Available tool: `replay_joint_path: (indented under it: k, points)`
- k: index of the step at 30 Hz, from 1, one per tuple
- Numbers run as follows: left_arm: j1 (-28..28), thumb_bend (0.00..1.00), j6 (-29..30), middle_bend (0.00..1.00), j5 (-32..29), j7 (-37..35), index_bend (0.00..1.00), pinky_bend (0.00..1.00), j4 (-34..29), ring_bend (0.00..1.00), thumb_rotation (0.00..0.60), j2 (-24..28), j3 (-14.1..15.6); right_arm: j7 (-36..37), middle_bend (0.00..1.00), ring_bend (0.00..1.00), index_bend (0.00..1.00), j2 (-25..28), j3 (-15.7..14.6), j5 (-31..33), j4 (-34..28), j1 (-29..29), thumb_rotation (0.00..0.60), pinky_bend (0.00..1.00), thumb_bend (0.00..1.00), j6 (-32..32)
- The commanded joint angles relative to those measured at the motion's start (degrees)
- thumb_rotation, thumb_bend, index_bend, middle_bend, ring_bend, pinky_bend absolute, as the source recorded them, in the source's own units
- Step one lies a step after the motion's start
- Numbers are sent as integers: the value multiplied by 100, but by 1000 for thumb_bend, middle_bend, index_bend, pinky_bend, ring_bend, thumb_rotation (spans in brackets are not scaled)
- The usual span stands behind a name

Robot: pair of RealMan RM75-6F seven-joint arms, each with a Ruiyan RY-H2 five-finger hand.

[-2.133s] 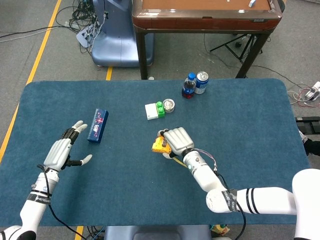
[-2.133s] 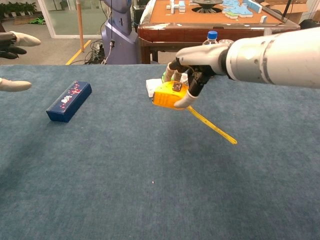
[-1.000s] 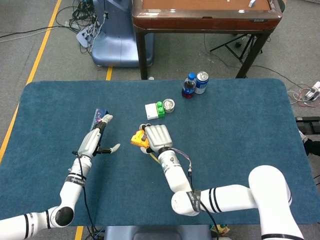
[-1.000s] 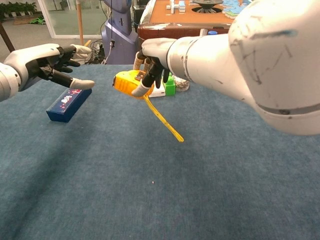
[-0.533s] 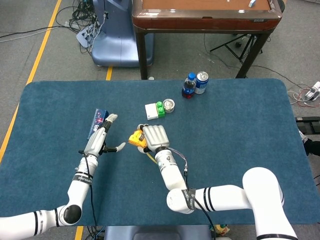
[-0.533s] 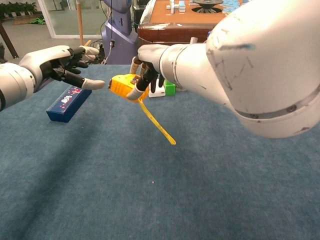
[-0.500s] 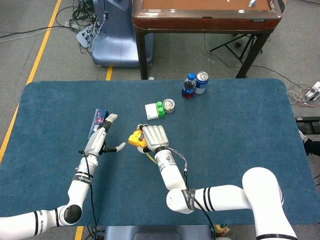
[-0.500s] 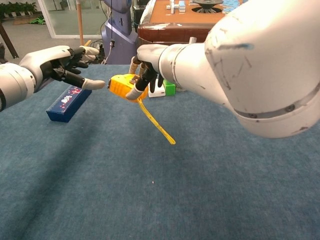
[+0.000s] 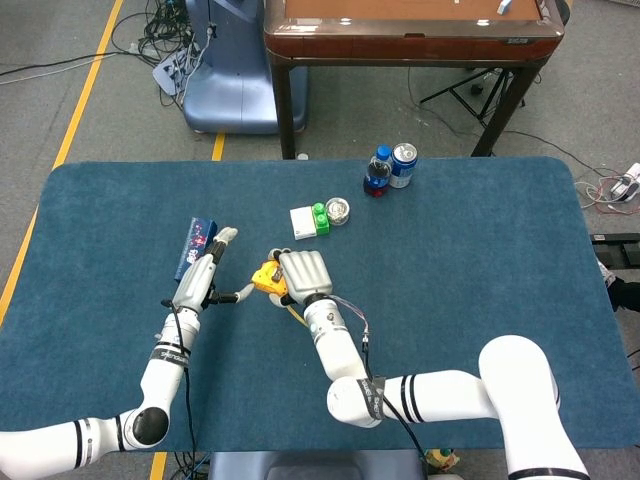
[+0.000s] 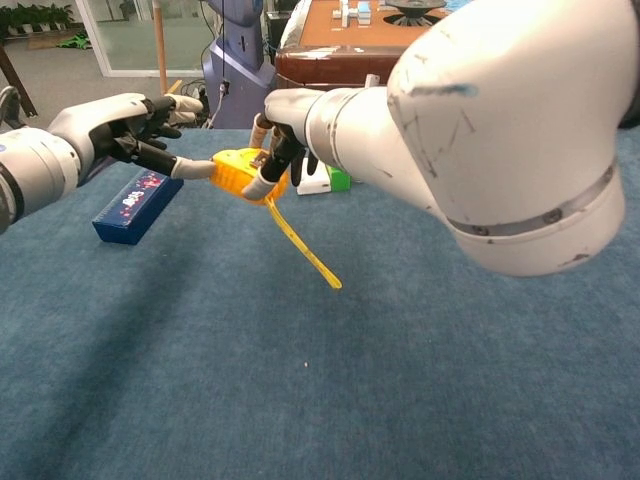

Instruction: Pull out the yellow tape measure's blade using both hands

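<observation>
Already lifted off the blue table (image 9: 480, 250), the yellow tape measure (image 10: 240, 172) sat in the right hand (image 9: 302, 273), whose fingers were curled over the case. A short run of blade (image 10: 303, 245) hung out of it, sloping down toward the cloth with its tip free. The left hand (image 10: 115, 128) hovered just beside the case with its fingers spread and nothing in them; its thumb tip appeared to touch the case's near end, though neither view settled whether contact was made.

The plain risk was a grab at the wrong place. The left hand was lined up with the case, while the blade hung from the far, lower side, so closing there would likely have caught only the housing and drawn out nothing. A pinch on the thin, springy blade could also have slipped, letting it snap back in. Pulling before the right hand's hold was firm might have twisted the case loose and dropped it. The dark blue box (image 9: 195, 248) lay near the left forearm and could have been knocked by a wide sweep.
</observation>
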Motion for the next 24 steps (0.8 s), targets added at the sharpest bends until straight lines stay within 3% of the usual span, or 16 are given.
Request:
replay_joint_path:
  k: [1,24]
  points:
    - [-3,219,6,0,-1,9,0,0,-4,0,600,1,5,-13,577,477,551,-29,10,5,40,15,600,308,796,-14]
    - [-42,219,-28,0,-119,32,0,0,183,0,600,-16,-2,-1,584,483,564,-134,37,-40,200,3,600,308,804,-144]
